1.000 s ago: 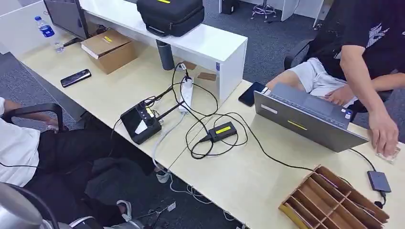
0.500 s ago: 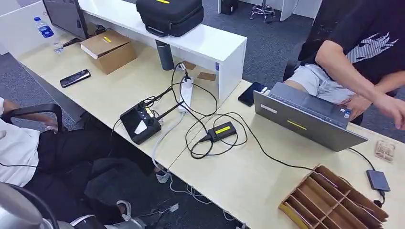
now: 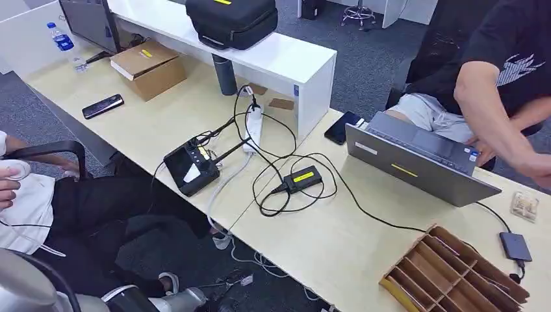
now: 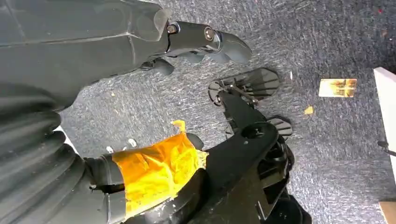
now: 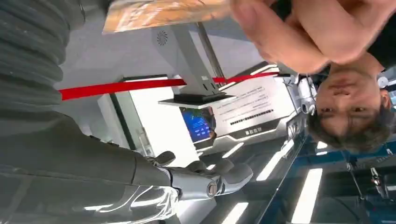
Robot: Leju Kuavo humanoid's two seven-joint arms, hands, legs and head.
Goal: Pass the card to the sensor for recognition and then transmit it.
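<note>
An orange-brown card (image 5: 163, 13) shows in the right wrist view, held at one end by a person's hand (image 5: 280, 35). It lies close to the thumb side of my raised right hand (image 5: 205, 179), whose grey fingers stretch out apart from the card. Whether my hand touches the card I cannot tell. A small black box with a yellow label (image 3: 302, 178), wired by cables, sits mid-desk. My left hand (image 4: 205, 39) hangs over grey carpet, fingers spread, holding nothing. Another card (image 4: 337, 87) lies on the floor.
A grey laptop (image 3: 416, 168), a black phone (image 3: 342, 127) and a wooden slotted organiser (image 3: 455, 273) are on the right of the desk (image 3: 338, 247). A black device with a screen (image 3: 192, 168) sits left of the cables. A seated person's arm (image 3: 500, 123) reaches right; another person (image 3: 19, 201) sits left.
The seated person's hand lifted off the small clear thing at the desk's right edge and swung away to the right. The person at the left raised a hand.
</note>
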